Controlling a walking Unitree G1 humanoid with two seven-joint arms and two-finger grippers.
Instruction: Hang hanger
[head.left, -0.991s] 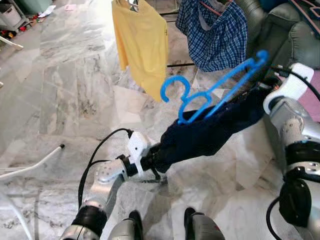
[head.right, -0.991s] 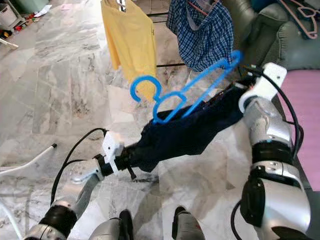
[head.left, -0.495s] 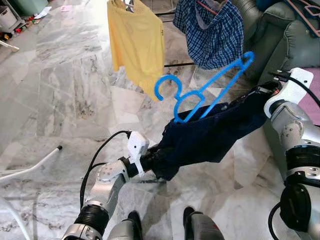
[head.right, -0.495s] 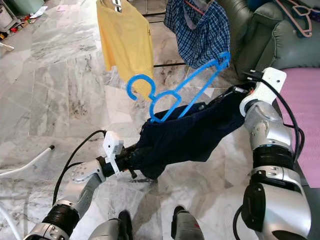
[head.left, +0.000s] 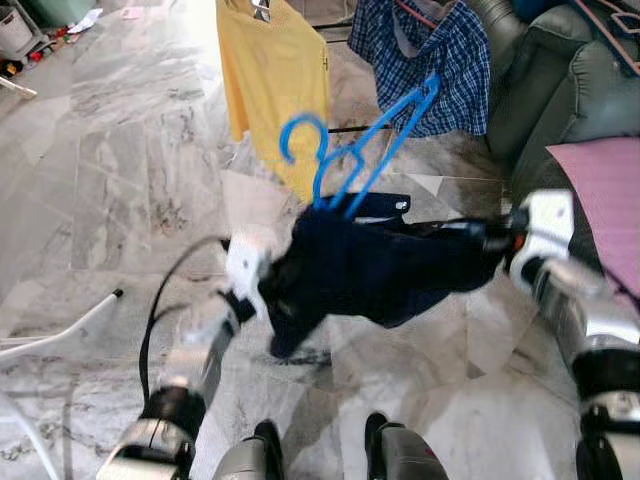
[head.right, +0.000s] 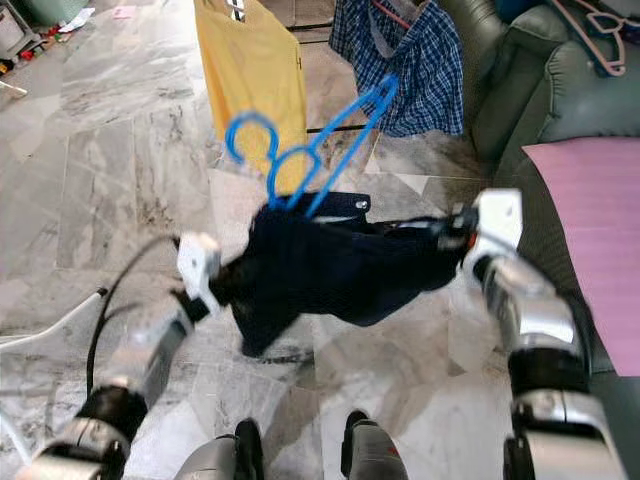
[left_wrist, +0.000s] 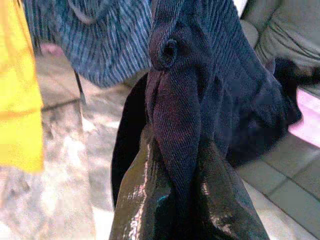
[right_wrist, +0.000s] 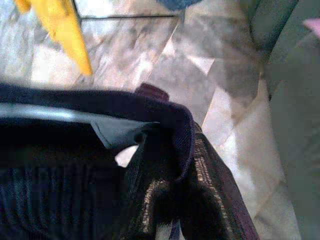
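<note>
A blue hanger (head.right: 300, 150) sticks up from a dark garment (head.right: 340, 270) stretched between both arms.

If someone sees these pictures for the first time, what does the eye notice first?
First, the dark navy garment stretched between the left gripper and the right gripper, with a bright blue hanger sticking up from it. Behind, a yellow shirt and a blue checked garment hang above the marble floor.

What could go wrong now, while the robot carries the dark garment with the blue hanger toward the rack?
The blue hanger sits tilted in the dark garment, held by only the left gripper, so it may slip out. The garment is stretched between the left gripper and right gripper; a pinched edge may pull free.
</note>
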